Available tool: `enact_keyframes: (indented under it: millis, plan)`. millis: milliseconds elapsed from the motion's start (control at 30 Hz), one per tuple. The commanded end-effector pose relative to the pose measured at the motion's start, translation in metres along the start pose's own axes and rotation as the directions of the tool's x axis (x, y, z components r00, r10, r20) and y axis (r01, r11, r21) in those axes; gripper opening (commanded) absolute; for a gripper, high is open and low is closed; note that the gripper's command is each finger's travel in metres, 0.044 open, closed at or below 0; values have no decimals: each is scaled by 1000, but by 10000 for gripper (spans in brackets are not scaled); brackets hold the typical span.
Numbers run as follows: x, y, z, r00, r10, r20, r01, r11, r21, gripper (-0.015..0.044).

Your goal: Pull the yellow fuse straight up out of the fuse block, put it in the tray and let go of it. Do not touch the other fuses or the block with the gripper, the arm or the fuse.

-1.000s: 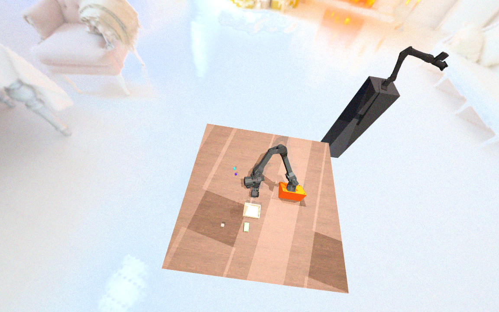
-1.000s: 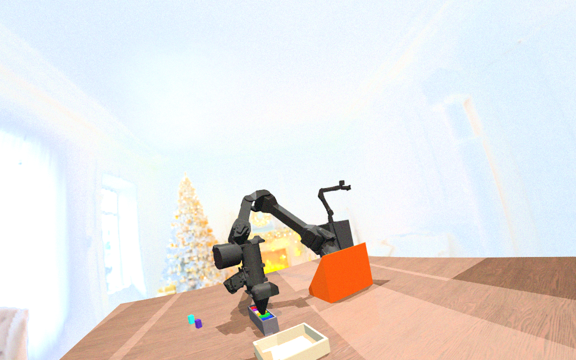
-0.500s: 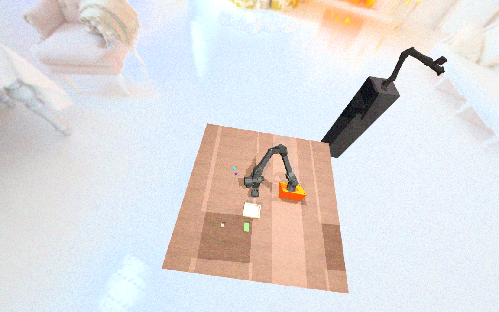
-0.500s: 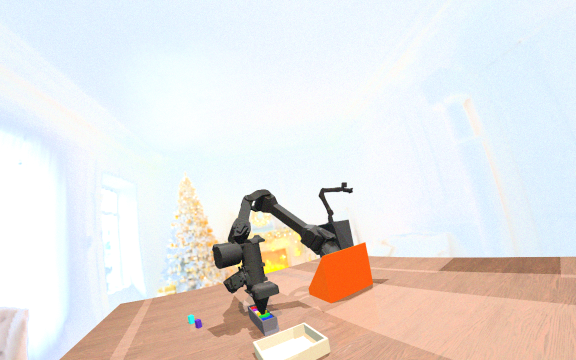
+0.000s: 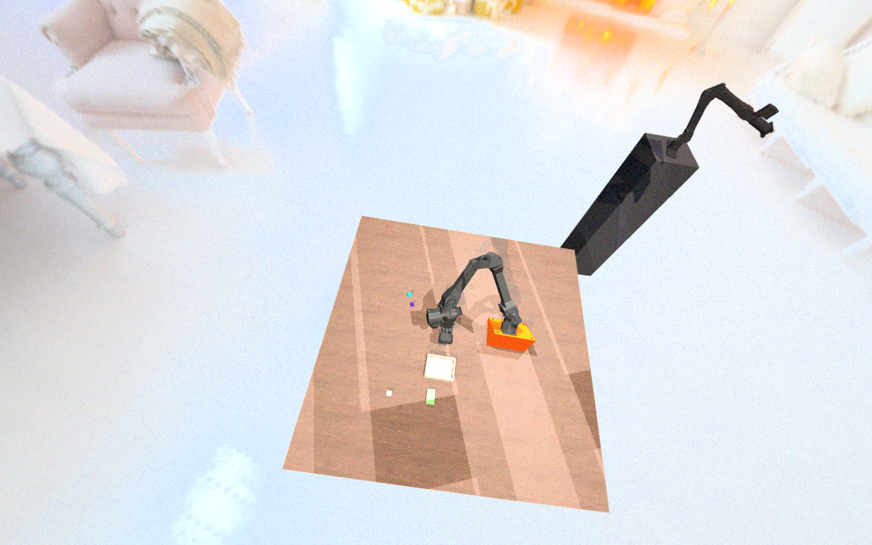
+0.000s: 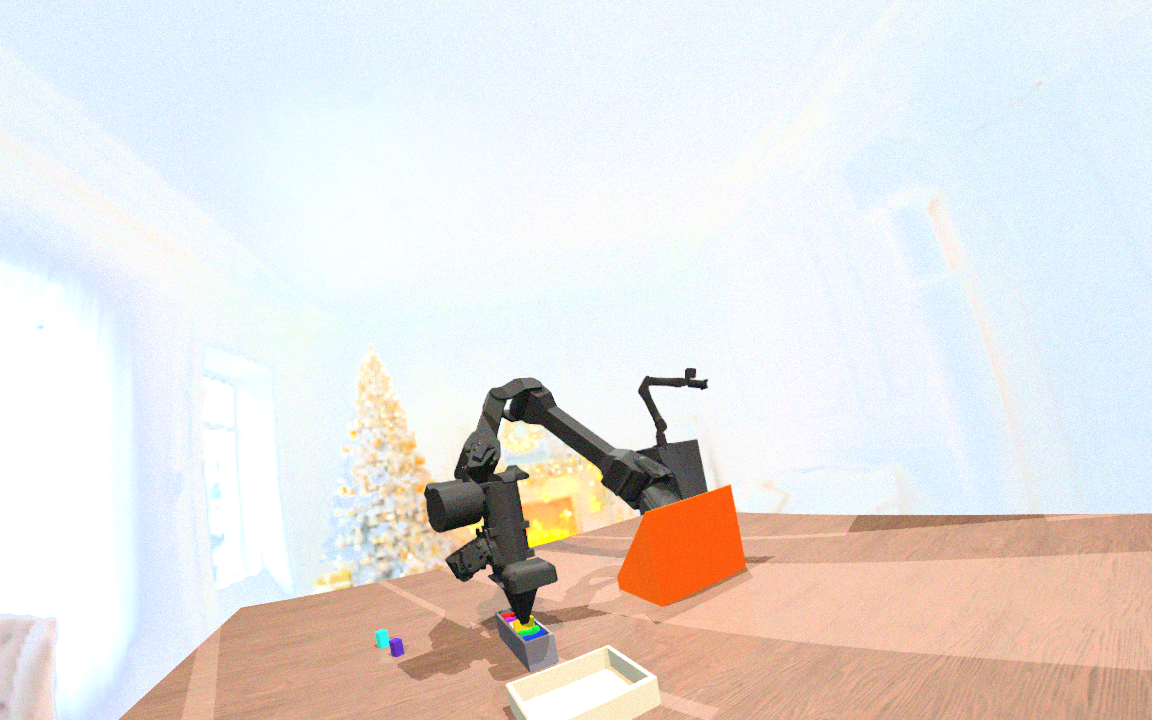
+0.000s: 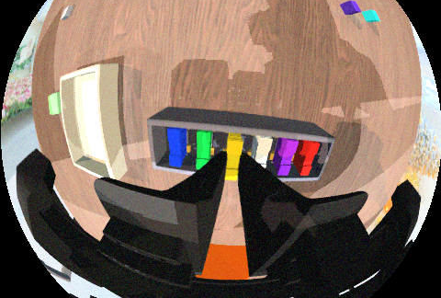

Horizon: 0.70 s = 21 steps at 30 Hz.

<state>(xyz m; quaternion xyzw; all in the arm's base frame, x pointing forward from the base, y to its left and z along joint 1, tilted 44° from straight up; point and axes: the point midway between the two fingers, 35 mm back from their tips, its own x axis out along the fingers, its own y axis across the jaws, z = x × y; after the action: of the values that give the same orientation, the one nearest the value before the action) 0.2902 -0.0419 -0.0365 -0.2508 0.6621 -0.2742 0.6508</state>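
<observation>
The grey fuse block (image 7: 242, 120) (image 6: 519, 651) lies on the wooden table and holds a row of fuses: blue, green, yellow, white, purple, red. My gripper (image 7: 231, 157) (image 6: 524, 619) (image 5: 445, 338) points straight down over the block and is shut on the yellow fuse (image 7: 234, 156), which stands a little higher than its neighbours, its lower end still within the block. The cream tray (image 7: 86, 120) (image 6: 582, 691) (image 5: 439, 366) lies just beside the block, to the left in the wrist view.
A cyan cube (image 6: 381, 637) (image 7: 370, 17) and a purple cube (image 6: 396, 646) (image 7: 349, 6) lie beyond the block. A green block (image 5: 431, 397) (image 7: 54, 103) and a small white cube (image 5: 389, 392) lie past the tray. The arm's orange base (image 6: 681, 546) (image 5: 509, 334) stands behind.
</observation>
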Motion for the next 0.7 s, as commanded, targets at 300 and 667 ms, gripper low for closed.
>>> enact_keyframes:
  millis: [300,667]
  plan:
    - [-7,0,1,1000,4,0,-4,1000,4,0]
    - [-13,0,1,1000,4,0,-4,1000,3,0]
